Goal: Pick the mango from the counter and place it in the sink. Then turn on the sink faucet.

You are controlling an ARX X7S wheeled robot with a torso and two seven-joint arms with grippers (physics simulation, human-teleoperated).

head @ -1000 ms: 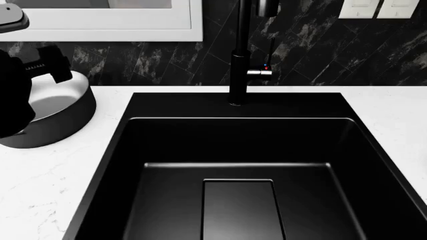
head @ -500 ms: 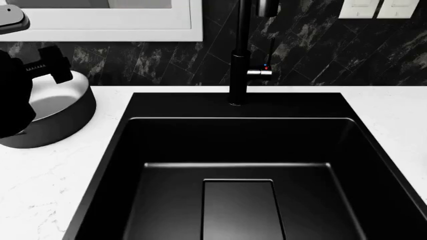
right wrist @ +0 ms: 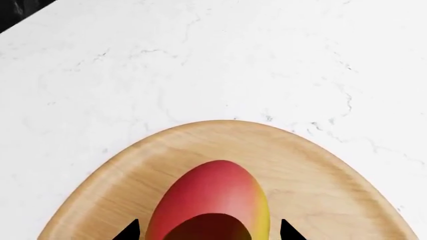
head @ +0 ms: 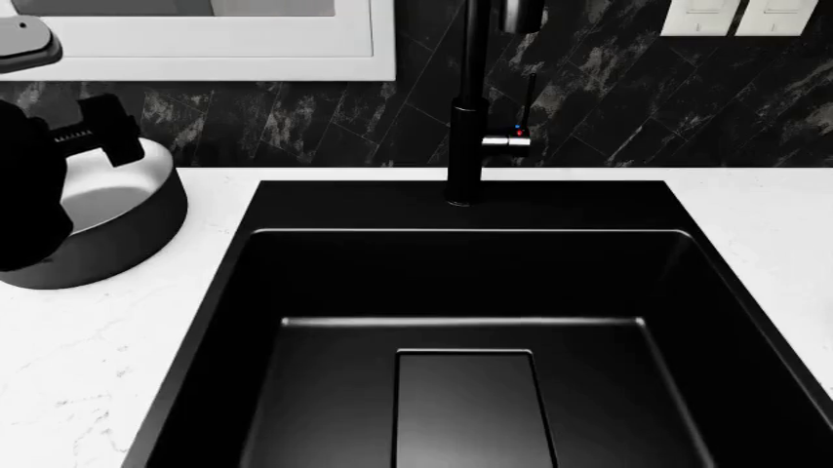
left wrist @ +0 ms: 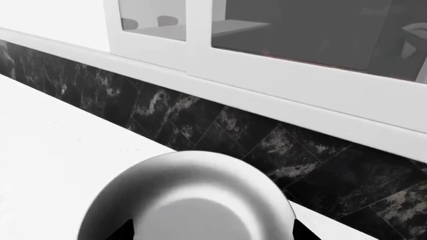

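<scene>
The mango (right wrist: 217,197), red with a yellow-green edge, lies on a round wooden cutting board (right wrist: 320,190) on the white counter (right wrist: 267,60). My right gripper (right wrist: 208,231) is open just over it, one dark fingertip (right wrist: 131,231) on each side with a narrow gap to the skin. In the head view the mango and the right gripper are out of view. The black sink (head: 469,210) fills the middle, with the faucet (head: 463,136) and its chrome lever (head: 508,141) behind it. My left gripper (left wrist: 213,231) is open above a grey pot (left wrist: 193,200).
The grey metal pot (head: 117,224) stands on the counter (head: 78,361) left of the sink, partly covered by my left arm (head: 33,185). A dark tiled wall with a white window frame (head: 260,54) and white outlets (head: 742,15) runs behind.
In the head view the left arm's wrist part has shifted slightly over the pot. Sink and faucet are unchanged.
</scene>
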